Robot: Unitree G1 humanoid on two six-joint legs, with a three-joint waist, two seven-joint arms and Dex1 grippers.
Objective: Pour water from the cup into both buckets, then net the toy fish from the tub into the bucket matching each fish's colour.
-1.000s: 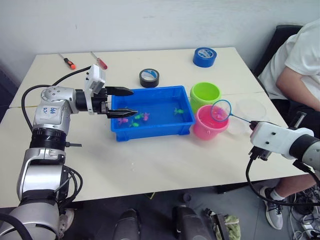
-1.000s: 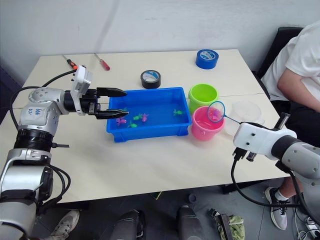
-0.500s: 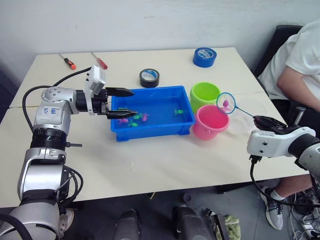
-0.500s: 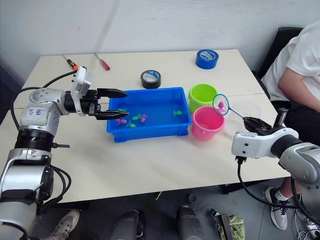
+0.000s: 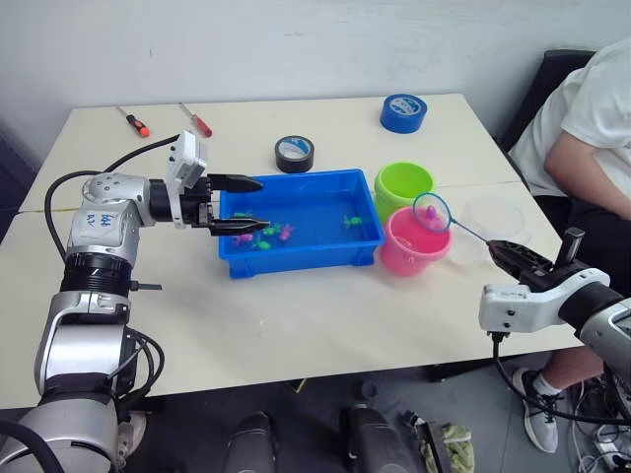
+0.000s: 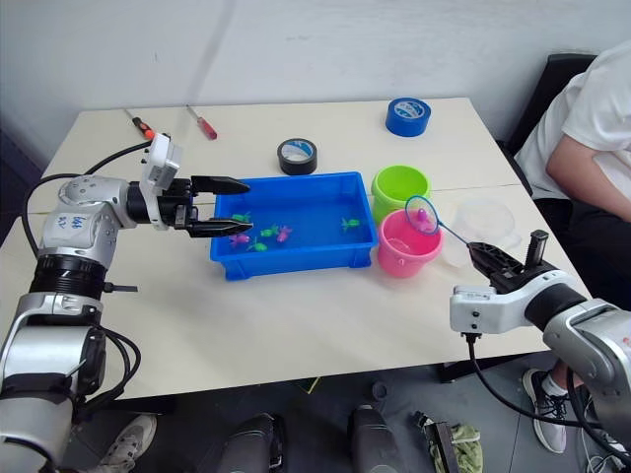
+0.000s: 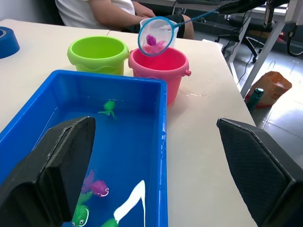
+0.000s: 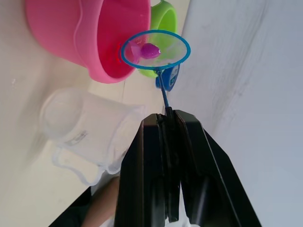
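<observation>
While the right gripper keeps its jaws closed on the thin blue handle of the small round blue-rimmed net, we note the net hangs over the pink round plastic bucket, with one magenta toy fish lying in its mesh. The lime green round plastic bucket stands just behind the pink one, the two touching or nearly so. Both sit just beside the right end of the shallow rectangular bright blue plastic tub, which holds water and several small fish: a green one near the bucket end, pink and green ones clustered toward the left end. The clear plastic measuring cup stands on the pale bench to the right of the pink bucket, under the net's handle. The left gripper hovers at the tub's left end, jaws open and holding nothing, lower finger over the water. Farther back on the bench we see a black tape roll, a blue tape roll and two screwdrivers. A person in a white shirt sits at the right.
</observation>
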